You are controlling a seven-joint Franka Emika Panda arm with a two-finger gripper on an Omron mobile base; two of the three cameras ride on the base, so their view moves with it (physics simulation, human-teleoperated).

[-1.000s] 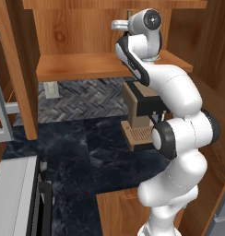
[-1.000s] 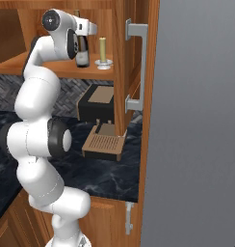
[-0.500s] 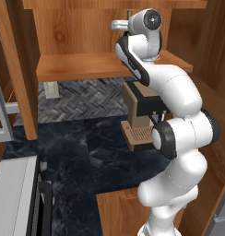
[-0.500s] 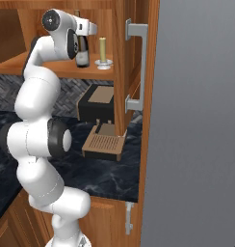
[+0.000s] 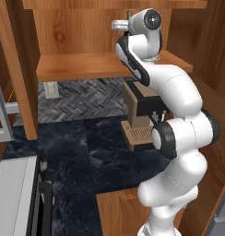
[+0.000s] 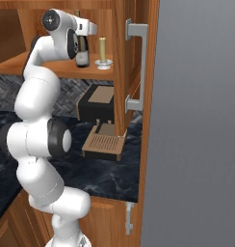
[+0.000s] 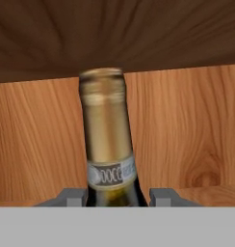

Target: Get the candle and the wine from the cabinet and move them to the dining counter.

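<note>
From the left base view, the white arm rises from the lower right and reaches up into the open cabinet (image 5: 105, 67), its wrist at shelf height. The wrist hides most of what stands behind it; a thin dark sliver just above the wrist could be the bottle top, but that cannot be confirmed. Below the shelf, a brown coffee machine (image 5: 141, 115) stands on the dark marbled surface (image 5: 86, 152) against herringbone tiles.

Seen from the right base view, the wine (image 6: 82, 53) stands upright on the cabinet shelf, directly at the front of the hand. The candle (image 6: 103, 52) stands on the same shelf just beside the wine, on the side nearer the cabinet door, apart from the bottle. The door stands open, its grey bar handle (image 6: 138, 65) facing the camera. The coffee machine sits under the shelf on the surface.

Through the hand view, the tool (image 7: 118, 196) sits level with the shoulder of the wine, one grey fingertip (image 7: 71, 197) on each side of the bottle, below the gold foil neck and its small label band. The fingers stand narrow, close against the glass and gripping the wine. Wooden back panel and the underside of the cabinet top lie behind the bottle.
</note>
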